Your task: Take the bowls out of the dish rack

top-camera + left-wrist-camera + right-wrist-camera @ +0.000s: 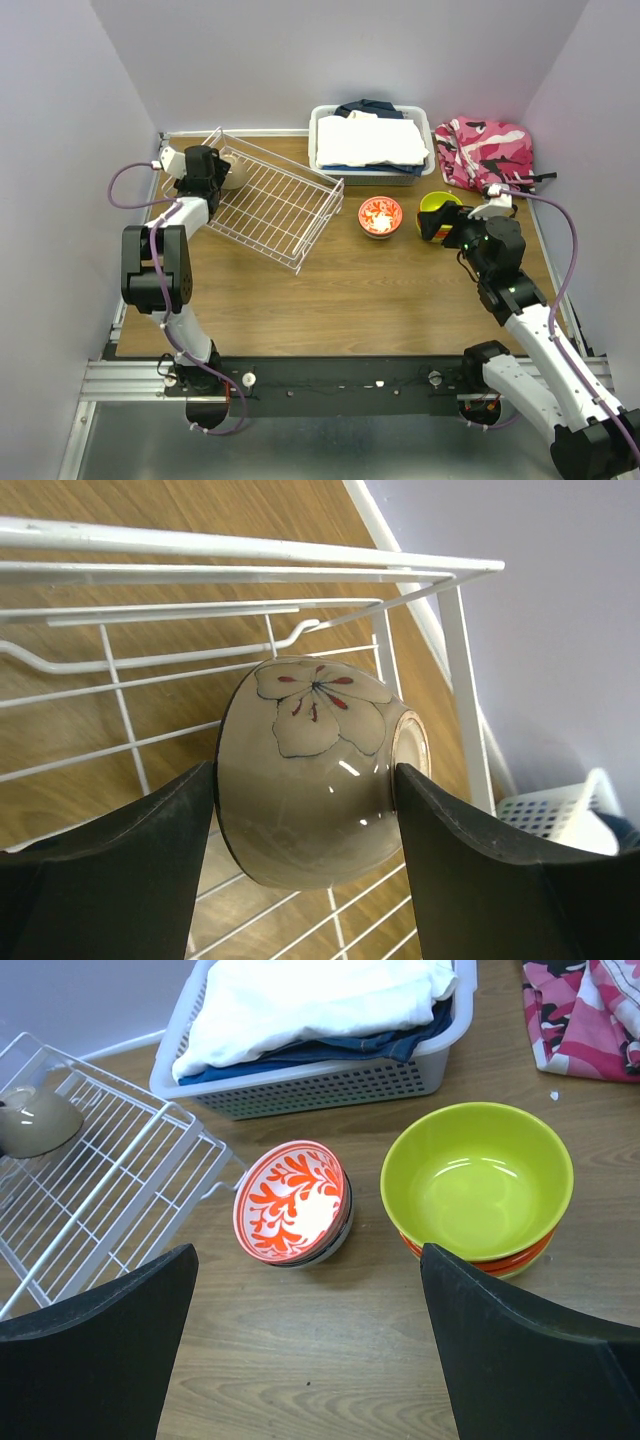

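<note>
Bowl pickup at dish rack [270, 205], far-left corner of tabletop [400, 290].
Top view: left gripper [215, 170], the nearer arm, at taupe bowl [236, 172] in rack's far-left corner. Left wrist: jaws pinch this glossy, flower-painted bowl, on its side, rim-to-foot axis across them. Right wrist: right gripper [307, 1255] spread, empty, over red-patterned bowl [293, 1203] and lime bowl [475, 1180].

No text, labels or numbers are readable.

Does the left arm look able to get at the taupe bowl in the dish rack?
Probably yes: the left end effector straddles the taupe bowl, fingers against both sides, with the dish rack wires behind it, not in the way.
</note>
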`<state>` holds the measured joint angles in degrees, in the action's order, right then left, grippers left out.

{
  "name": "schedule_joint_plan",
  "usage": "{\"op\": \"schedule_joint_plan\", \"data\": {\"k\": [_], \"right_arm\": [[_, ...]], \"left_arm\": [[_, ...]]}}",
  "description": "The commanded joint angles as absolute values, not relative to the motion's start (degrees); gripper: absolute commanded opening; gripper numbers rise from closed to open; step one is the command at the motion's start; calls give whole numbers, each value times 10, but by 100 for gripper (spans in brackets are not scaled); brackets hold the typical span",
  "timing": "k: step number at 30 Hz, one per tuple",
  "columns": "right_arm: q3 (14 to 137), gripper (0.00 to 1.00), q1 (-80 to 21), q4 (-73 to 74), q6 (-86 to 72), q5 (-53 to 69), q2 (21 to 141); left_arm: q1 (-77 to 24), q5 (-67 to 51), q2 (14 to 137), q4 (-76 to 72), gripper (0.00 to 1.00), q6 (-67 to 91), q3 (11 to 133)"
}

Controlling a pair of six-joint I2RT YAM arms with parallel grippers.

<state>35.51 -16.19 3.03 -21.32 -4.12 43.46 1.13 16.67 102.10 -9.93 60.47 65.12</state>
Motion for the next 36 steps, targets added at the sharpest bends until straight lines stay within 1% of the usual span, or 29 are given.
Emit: {"op": "schedule_joint_plan", "data": {"k": [1, 6, 12, 13, 18, 21, 23, 24, 28, 29, 36], "right_arm": [[354, 100, -166, 24, -206, -28, 432], [358, 100, -166, 28, -207, -18, 439], [380, 100, -166, 48, -211, -3, 457], [385, 100, -166, 55, -213, 15, 461], [423, 100, -166, 94, -221, 46, 509], [460, 100, -166, 132, -232, 59, 546], [485, 100, -166, 158, -237, 72, 562], [491, 100, -166, 167, -237, 76, 576], [524, 100, -166, 204, -243, 115, 603], [533, 100, -166, 209, -246, 118, 606], [570, 100, -165, 250, -255, 134, 617]], "left_arm": [[17, 170, 968, -105, 30, 510, 689], [17, 156, 947, -84, 29, 412, 713], [6, 140, 910, -70, 29, 318, 712], [4, 137, 906, -65, 29, 294, 713], [-26, 118, 868, -46, 29, 212, 708], [-63, 130, 841, -40, 29, 137, 701], [-100, 156, 829, -36, 29, 97, 698], [-113, 166, 817, -37, 29, 51, 691], [-187, 218, 784, -68, 29, -53, 661], [-216, 234, 779, -73, 29, -70, 657], [-328, 303, 731, -110, 30, -221, 607]]}}
